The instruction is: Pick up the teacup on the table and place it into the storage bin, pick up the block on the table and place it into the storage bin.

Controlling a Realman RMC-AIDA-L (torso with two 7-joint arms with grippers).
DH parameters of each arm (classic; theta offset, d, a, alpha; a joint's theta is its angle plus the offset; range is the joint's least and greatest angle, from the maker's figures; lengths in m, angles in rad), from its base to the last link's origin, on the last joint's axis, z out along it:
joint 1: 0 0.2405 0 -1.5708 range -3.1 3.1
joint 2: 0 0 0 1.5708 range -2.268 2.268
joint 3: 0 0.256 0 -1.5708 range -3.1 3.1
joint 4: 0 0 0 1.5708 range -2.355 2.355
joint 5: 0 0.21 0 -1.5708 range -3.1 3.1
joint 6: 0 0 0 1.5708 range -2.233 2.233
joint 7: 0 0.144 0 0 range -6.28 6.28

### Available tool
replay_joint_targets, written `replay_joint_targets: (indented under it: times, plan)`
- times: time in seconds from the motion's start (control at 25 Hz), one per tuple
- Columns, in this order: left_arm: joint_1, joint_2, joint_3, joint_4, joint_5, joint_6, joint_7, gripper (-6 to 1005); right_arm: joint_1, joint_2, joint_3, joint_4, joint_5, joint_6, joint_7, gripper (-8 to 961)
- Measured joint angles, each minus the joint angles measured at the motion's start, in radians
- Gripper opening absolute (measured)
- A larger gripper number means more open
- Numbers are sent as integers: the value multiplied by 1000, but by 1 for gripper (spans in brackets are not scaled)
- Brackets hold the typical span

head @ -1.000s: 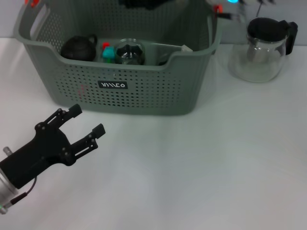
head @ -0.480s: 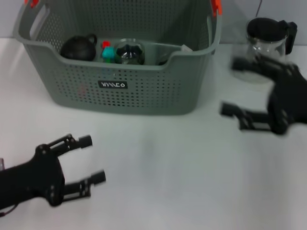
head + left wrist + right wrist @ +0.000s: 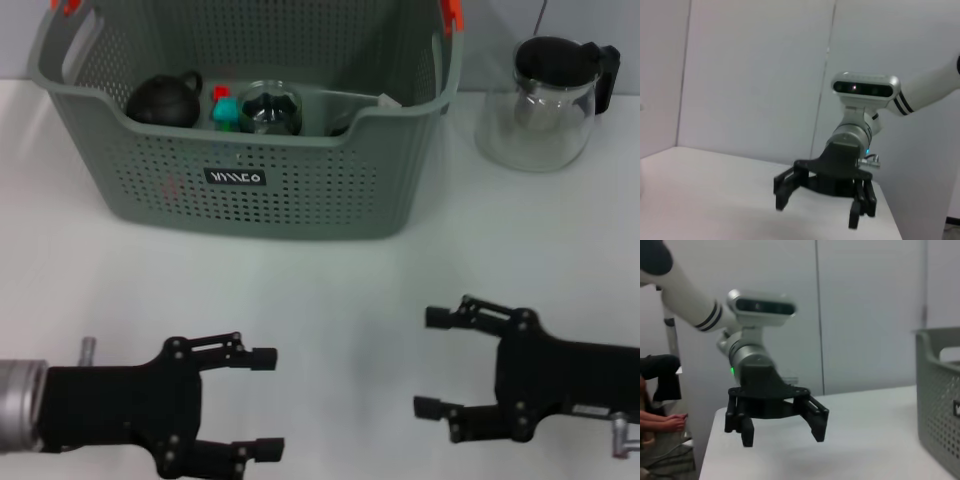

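The grey-green storage bin [image 3: 300,195] stands at the back of the table. Inside it sit a glass teacup [image 3: 270,110] and a green block with a red top [image 3: 224,108]. My left gripper [image 3: 268,402] hovers low at the near left, open and empty, fingers pointing right. Opposite it at the near right, my right gripper [image 3: 430,362] is open and empty too, fingers pointing left. The left wrist view shows the right gripper [image 3: 817,207] open over bare table. The right wrist view shows the left gripper [image 3: 780,434] open, with the bin [image 3: 940,405] at one edge.
A dark round teapot [image 3: 165,100] lies in the bin beside the block. A glass teapot with a black lid and handle [image 3: 545,105] stands at the back right, next to the bin. White table [image 3: 330,290] stretches between bin and grippers.
The left gripper moved level toward the near edge and turned to point right. The right gripper swung from beside the glass teapot down to the near right. Bin contents stayed put.
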Motion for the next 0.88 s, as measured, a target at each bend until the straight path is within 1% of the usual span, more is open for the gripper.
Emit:
replay_joint_targets:
  times: [0.12,0.28,0.88]
  plan:
    - [-8,-5,19,-15,2,-33,3,843,26,-2,1,45,-17,21,-8,945]
    - [-4,-12,26,-17,1,-68,1,843,30,0,4,50,-22,25,-15,944]
    - [-3,-14,22,-20,-5,-88,-2,843,42,2,2,65,-35,25,-14,945]
